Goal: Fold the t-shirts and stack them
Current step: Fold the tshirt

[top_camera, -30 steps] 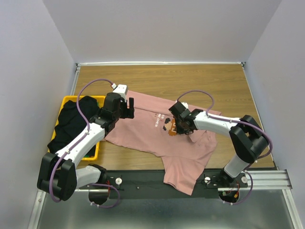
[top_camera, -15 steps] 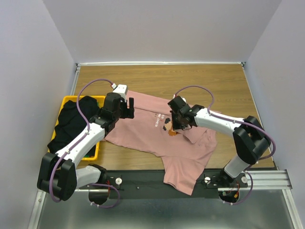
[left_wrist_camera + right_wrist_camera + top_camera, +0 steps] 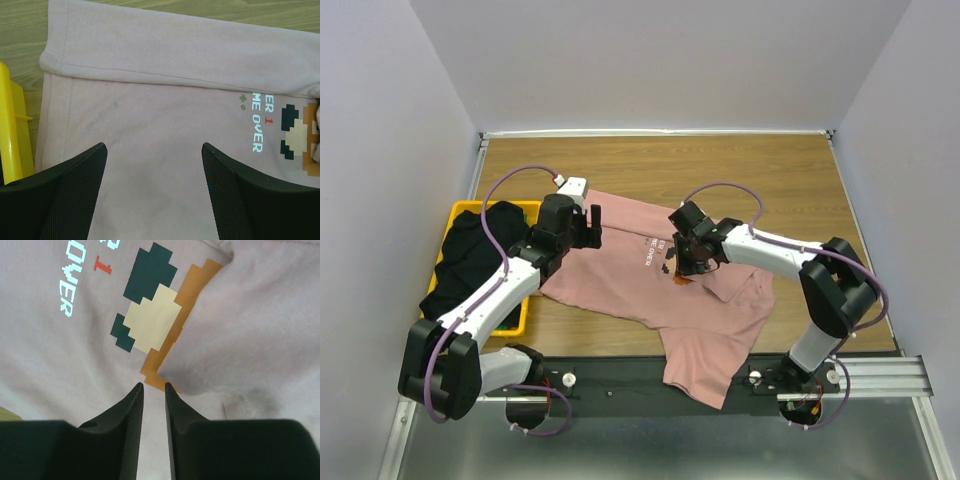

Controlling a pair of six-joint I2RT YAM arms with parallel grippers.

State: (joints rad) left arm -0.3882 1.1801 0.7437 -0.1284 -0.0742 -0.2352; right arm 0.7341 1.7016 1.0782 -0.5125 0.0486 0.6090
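A dusty-pink t-shirt (image 3: 620, 278) lies spread on the wooden table, with its pixel-art face (image 3: 669, 260) and white text near the middle. My left gripper (image 3: 590, 230) is open above the shirt's left part; in the left wrist view its gripper (image 3: 154, 146) hovers over plain pink cloth (image 3: 150, 100). My right gripper (image 3: 682, 268) points down at the print, its jaws a narrow gap apart with nothing between them (image 3: 153, 385). A folded-over flap (image 3: 250, 330) of the shirt lies on the print's edge, beside the right fingertip. A black t-shirt (image 3: 470, 255) lies heaped in the basket.
A yellow plastic basket (image 3: 527, 208) stands at the table's left edge; its rim shows in the left wrist view (image 3: 9, 130). The pink shirt's lower part hangs over the near edge onto the black rail (image 3: 620, 375). Grey walls close in both sides.
My right gripper has moved a little to the left, and the folded flap lies about where it was. The left arm has not moved.
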